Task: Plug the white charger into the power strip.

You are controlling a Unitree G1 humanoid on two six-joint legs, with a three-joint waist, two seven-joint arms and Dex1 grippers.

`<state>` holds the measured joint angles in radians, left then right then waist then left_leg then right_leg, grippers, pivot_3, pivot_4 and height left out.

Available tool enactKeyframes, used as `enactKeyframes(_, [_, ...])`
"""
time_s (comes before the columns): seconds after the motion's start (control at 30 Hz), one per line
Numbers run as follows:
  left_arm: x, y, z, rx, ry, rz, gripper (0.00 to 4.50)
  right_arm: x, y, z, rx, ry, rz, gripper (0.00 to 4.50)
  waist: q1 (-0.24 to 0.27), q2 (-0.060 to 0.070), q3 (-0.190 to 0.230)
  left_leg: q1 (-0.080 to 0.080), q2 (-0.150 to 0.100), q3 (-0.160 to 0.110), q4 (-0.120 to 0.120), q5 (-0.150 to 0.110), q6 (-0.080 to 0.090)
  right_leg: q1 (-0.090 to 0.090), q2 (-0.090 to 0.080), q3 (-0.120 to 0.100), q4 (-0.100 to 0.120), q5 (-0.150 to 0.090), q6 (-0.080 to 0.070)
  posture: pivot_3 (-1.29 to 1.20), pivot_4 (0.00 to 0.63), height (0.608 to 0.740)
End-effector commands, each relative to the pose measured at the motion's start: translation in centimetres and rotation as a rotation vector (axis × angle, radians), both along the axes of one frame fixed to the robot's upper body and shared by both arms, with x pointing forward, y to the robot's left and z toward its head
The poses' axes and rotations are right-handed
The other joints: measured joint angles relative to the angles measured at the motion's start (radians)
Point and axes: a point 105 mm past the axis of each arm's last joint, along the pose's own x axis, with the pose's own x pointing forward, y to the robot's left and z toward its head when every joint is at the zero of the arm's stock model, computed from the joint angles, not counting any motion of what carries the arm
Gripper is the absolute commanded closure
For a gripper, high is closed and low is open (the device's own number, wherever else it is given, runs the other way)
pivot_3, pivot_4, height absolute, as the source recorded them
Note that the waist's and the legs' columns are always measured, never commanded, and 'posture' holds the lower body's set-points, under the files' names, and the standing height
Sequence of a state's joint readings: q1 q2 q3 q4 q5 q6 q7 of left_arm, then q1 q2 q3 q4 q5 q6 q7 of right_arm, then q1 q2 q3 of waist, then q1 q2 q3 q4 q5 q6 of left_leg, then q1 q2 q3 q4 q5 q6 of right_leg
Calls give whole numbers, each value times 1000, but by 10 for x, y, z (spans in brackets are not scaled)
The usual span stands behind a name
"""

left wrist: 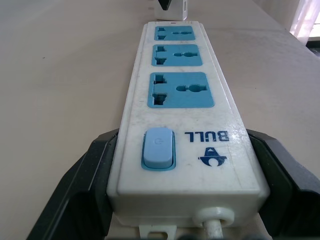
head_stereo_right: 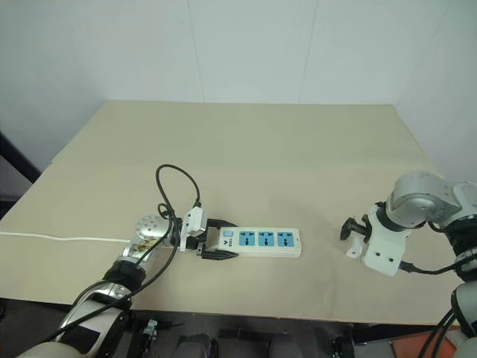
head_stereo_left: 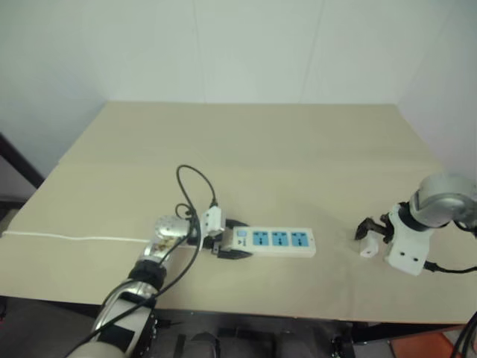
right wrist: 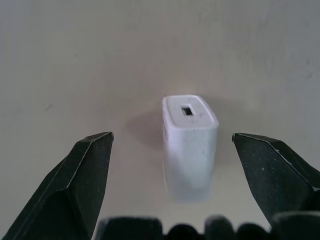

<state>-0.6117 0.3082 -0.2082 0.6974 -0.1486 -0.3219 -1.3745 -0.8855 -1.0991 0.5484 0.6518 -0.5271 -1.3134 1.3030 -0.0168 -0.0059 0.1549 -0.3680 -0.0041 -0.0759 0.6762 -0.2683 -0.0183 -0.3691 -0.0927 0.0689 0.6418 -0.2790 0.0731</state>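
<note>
The long flat white power strip (head_stereo_right: pixel 261 240) with three blue sockets lies near the beige table's (head_stereo_right: pixel 261 156) front edge; the left gripper (head_stereo_right: pixel 217 239) grasps its switch end; at 3 o'clock from it, the released right gripper (right wrist: pixel 172 145) hangs over the small white cube-like charger (right wrist: pixel 189 145), fingers apart either side.

One power strip (head_stereo_left: pixel 277 242), three sockets; one white charger (right wrist: pixel 189 145).

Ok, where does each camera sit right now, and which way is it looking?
Head pair: on the head, looking forward and down over the table; both arms show.
Left wrist: looks along the power strip from its switch end; left pincer fingers flank it.
Right wrist: looks down on the white charger, between open right pincer fingers.
Shared: the charger also shows beyond the strip's far end in the left wrist view.
</note>
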Motion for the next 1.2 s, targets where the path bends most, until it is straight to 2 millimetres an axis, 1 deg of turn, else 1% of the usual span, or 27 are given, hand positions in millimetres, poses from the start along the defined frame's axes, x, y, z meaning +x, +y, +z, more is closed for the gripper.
enactKeyframes(0.03, [-5, -2, -12, 37, 32, 4, 1208, 5, 2, -2, -11, -15, -2, 0, 0, 0, 0, 0, 0, 0, 0, 0, 0, 0, 0, 0, 0, 0, 0, 0, 150, 740])
enactKeyframes(0.13, [-5, -2, -13, 37, 32, 6, 1208, 8, 3, -9, -17, -9, -11, 0, 0, 0, 0, 0, 0, 0, 0, 0, 0, 0, 0, 0, 0, 0, 0, 0, 150, 740])
enactKeyframes(0.23, [-5, -1, -13, 39, 33, 8, 1208, 9, 2, -13, -27, 2, -26, 584, -2, -1, 0, 0, 0, 0, 0, 0, 0, 0, 0, 0, 0, 0, 0, 0, 150, 740])
enactKeyframes(0.43, [-5, 0, -13, 42, 37, 10, 1208, 8, 5, -19, -49, 16, -9, 2511, -11, -3, -1, 2, 0, 0, 0, 0, 0, 2, 0, 0, 0, 0, 0, 0, 150, 740])
enactKeyframes(0.53, [-4, 0, -14, 44, 39, 11, 1208, 7, 9, -21, -47, 18, 7, 3339, -18, -4, -1, 4, 0, 0, 0, 0, 0, 4, 0, 0, 0, 0, 0, 0, 150, 740])
enactKeyframes(0.7, [-3, 0, -14, 49, 41, 8, 1208, 4, 20, -18, 2, 6, 34, 3341, -22, -4, -1, 6, 1, 0, 0, 0, 0, 6, 0, 0, 0, 0, 0, 0, 150, 740])
enactKeyframes(0.8, [-3, -1, -15, 52, 42, 4, 1208, 2, 31, -4, 122, -28, -42, 3341, -20, -4, -1, 6, 1, -1, 0, 0, 0, 7, 0, 0, 0, 0, 0, 0, 150, 740])
enactKeyframes(0.83, [-3, -1, -15, 54, 43, 0, 1208, 0, 42, 7, 252, -11, -134, 3341, -20, -4, 0, 6, 1, -1, 0, 0, 0, 7, 0, 0, 0, 0, 0, 0, 150, 740])
enactKeyframes(0.87, [-3, -1, -15, 55, 43, -4, 1208, -4, 49, 14, 342, 24, -198, 3341, -21, -4, 0, 6, 1, -1, 0, 0, 0, 7, 0, 0, 0, 0, 0, 0, 150, 740])
enactKeyframes(0.9, [-3, -1, -15, 57, 43, -6, 1208, -6, 54, 21, 410, 53, -249, 3341, -20, -3, 0, 6, 1, -1, 0, 0, 0, 7, 0, 0, 0, 0, -1, 0, 150, 740])
enactKeyframes(0.93, [-3, -1, -15, 58, 42, -7, 1208, -7, 59, 32, 498, 77, -305, 3341, -18, -2, 0, 6, 0, -1, 0, 0, 0, 7, 0, 0, 0, 0, -1, 0, 150, 740])
enactKeyframes(1.0, [-3, -2, -15, 59, 42, -13, 1208, 1, 71, 65, 807, 136, -465, 3341, -13, -2, 0, 5, 0, -1, 0, 0, 0, 7, -1, 0, 0, 0, -1, 0, 150, 740])
enactKeyframes(1.07, [-4, -2, -15, 61, 43, -20, 1208, 4, 82, 93, 1098, 234, -573, 3341, -6, -2, 0, 4, 0, -2, 0, 0, 0, 7, -1, 0, -1, 0, -1, 0, 150, 740])
enactKeyframes(1.13, [-5, -1, -16, 65, 43, -24, 1208, 2, 91, 109, 1293, 336, -639, 3341, -1, -2, 0, 4, 1, -3, 0, -1, 2, 7, 0, 0, -2, 0, -1, 0, 150, 740])
enactKeyframes(1.2, [-4, -1, -15, 70, 41, -29, 1208, 1, 99, 120, 1485, 446, -700, 3341, 5, -3, 0, 3, 1, -4, -1, -2, 3, 5, 0, -1, -2, 0, -2, 0, 150, 740])
